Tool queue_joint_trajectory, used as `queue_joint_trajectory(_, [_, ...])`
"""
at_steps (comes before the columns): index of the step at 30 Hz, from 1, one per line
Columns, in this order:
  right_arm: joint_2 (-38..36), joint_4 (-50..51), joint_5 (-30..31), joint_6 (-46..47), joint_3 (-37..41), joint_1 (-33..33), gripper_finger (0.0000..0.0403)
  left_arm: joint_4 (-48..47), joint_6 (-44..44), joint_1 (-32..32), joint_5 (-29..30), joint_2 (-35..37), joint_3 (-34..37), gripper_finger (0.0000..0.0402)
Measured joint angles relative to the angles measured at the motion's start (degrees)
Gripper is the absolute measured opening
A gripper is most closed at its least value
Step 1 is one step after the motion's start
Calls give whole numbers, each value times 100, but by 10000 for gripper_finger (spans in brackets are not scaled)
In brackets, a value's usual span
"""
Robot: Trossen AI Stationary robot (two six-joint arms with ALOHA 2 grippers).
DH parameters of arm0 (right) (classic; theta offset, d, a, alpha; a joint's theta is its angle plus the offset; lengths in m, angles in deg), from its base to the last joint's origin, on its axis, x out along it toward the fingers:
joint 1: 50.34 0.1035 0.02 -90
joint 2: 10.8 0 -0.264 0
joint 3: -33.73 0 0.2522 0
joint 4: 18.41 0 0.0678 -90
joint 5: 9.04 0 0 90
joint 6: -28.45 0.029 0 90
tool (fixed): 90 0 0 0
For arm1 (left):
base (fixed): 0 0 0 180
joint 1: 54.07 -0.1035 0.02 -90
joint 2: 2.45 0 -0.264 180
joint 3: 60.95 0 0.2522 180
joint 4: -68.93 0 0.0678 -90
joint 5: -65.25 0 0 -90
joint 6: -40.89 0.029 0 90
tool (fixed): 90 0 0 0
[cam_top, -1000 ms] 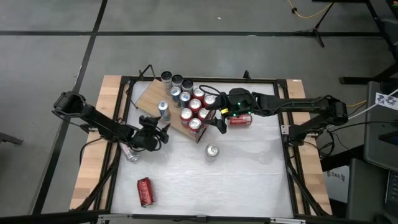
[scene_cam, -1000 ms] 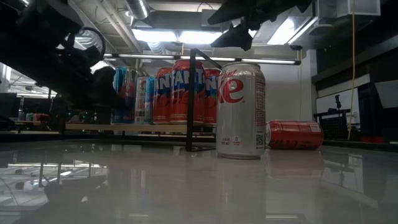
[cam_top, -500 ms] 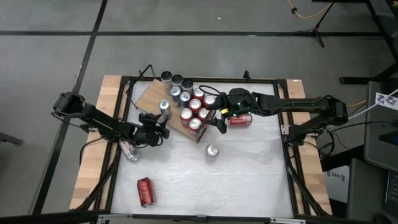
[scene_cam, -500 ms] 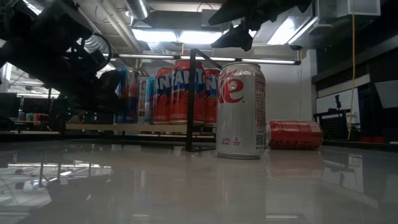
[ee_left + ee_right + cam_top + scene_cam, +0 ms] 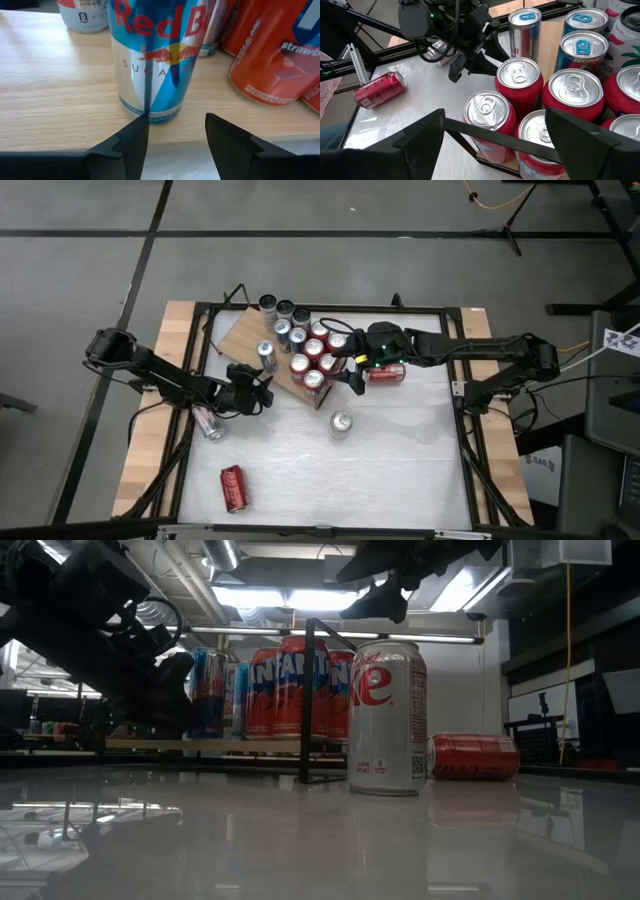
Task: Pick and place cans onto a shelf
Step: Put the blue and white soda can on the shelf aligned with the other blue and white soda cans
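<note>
The left hand (image 5: 172,132) is closing on the blue-and-silver can (image 5: 150,55) on the shelf (image 5: 55,80); next, a loose can.

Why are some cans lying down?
Three small drink cans lie tipped on the white tabletop instead of upright: a red can near the front, a silver can at the left edge, another red can beside the wooden shelf.

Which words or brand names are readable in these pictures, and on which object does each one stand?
"Red B", cut off, and "SUGA": slim blue-and-silver can on the shelf.
"strawb", cut off: red can beside it.
"ANTA", partly hidden: red cans in the low view.
"ke", partly turned away: silver can.
Other small print: unreadable.
</note>
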Motion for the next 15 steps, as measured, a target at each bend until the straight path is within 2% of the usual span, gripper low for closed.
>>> queue_joint_trajectory(4, [0, -4, 108, -1, 0, -2, 331, 257, 0, 0, 6, 0, 0, 187])
queue_joint_trajectory(9, [0, -8, 128, -2, 0, -2, 331, 470, 1, 0, -290, 0, 0, 187])
queue_joint_trajectory(15, [0, -45, 128, -2, 0, -2, 331, 801, 4, -62, -72, 0, 0, 187])
